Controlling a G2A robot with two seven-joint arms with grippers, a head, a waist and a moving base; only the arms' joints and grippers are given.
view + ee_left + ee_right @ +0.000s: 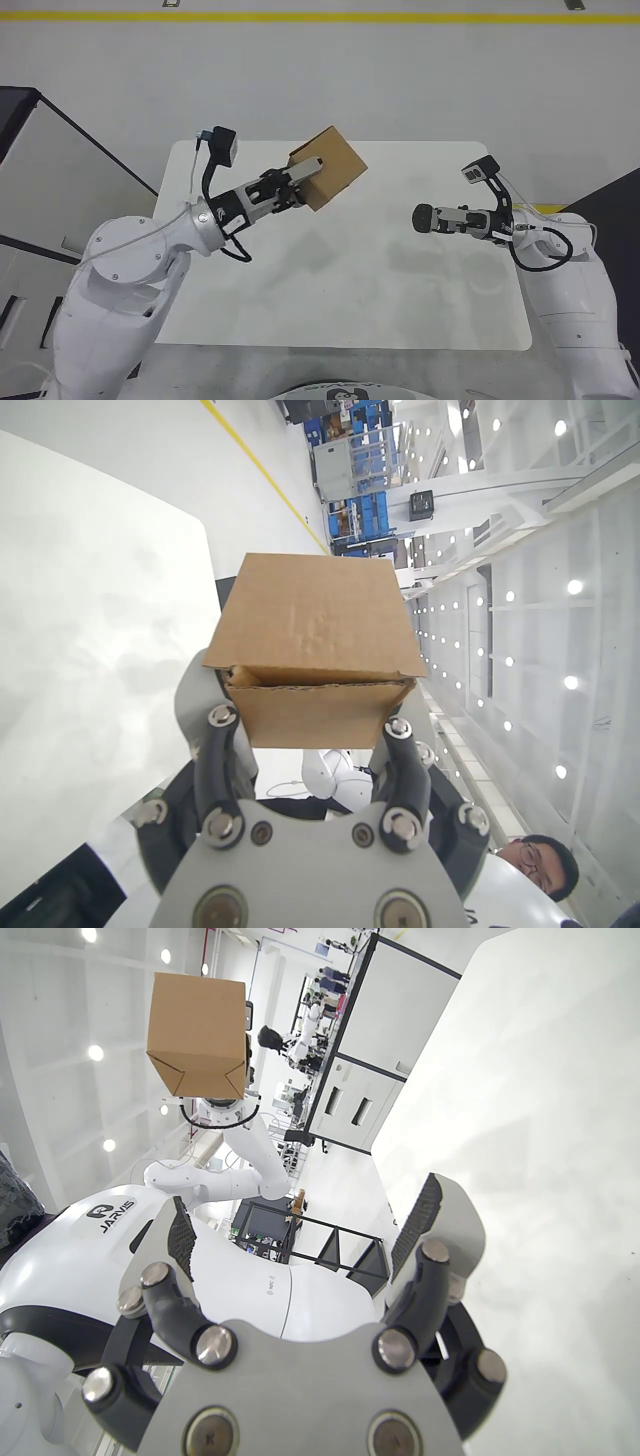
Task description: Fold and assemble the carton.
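A brown cardboard carton [329, 166] is held up above the far middle part of the white table [400, 300], tilted. My left gripper [307, 185] is shut on its near end, the fingers [220, 725] clamping either side of the carton [310, 635] where a flap edge is tucked in. The carton [197, 1040] also shows far off in the right wrist view, its folded bottom flaps closed. My right gripper [422, 218] hangs over the right part of the table, apart from the carton; it [305, 1223] stands open with nothing between its ridged pads [417, 1218].
A dark-framed cabinet [40, 170] stands off the table's left side. A yellow floor line [320, 17] runs beyond the far edge. The bare tabletop stretches between the two arms and toward the front edge.
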